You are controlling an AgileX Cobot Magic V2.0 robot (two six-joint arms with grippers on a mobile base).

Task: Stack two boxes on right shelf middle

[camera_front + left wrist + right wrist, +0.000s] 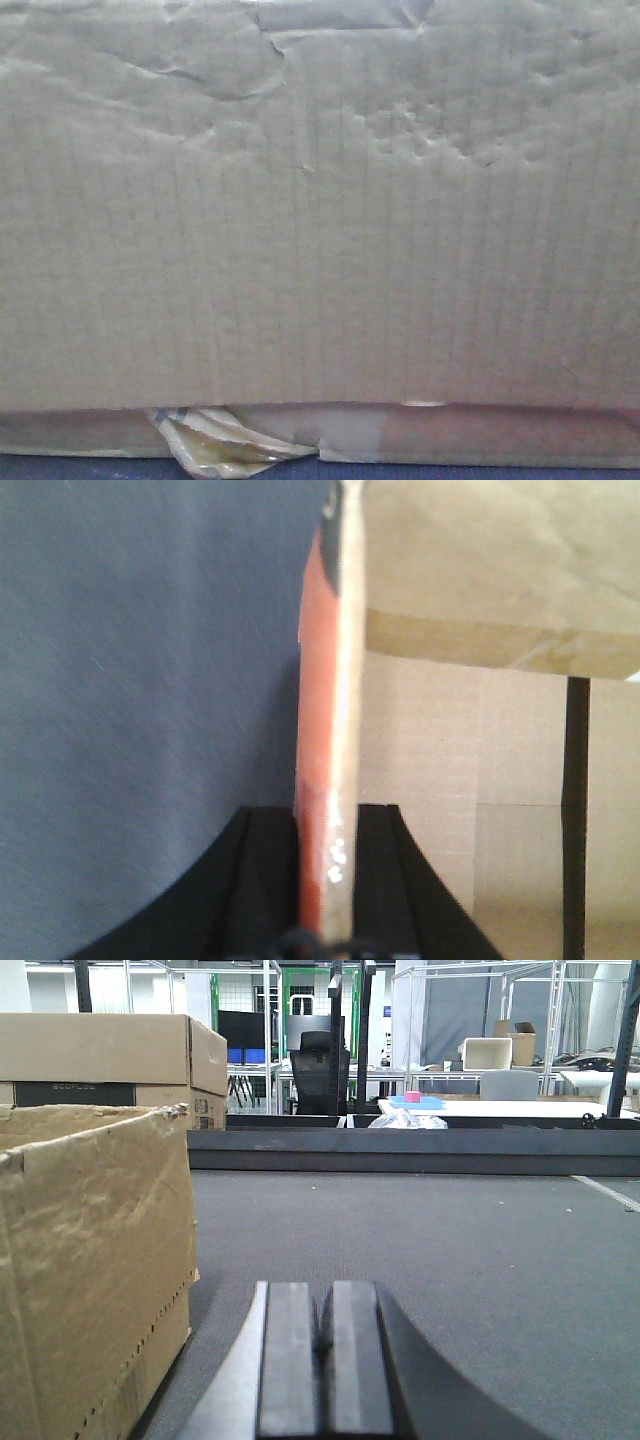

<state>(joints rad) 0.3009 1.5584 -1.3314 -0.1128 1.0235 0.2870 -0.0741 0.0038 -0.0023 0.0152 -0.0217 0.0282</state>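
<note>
A brown cardboard box (320, 220) fills the front view, its wall very close to the camera; torn tape (215, 440) hangs at its lower edge. My left gripper (328, 818) is shut on a thin upright cardboard panel (335, 680), reddish on its left face, seen edge-on between the black fingers (265, 880). A tan box surface (500, 560) shows at the upper right. My right gripper (325, 1305) is shut and empty, low over grey carpet, with an open cardboard box (90, 1260) just to its left. The shelf is not recognisable in any view.
Grey-blue fabric or floor (140, 700) lies left of the held panel. A black vertical post (575, 810) stands at right. Stacked cardboard boxes (110, 1055) stand behind the open box. A dark low ledge (420, 1150), tables and a chair are far back.
</note>
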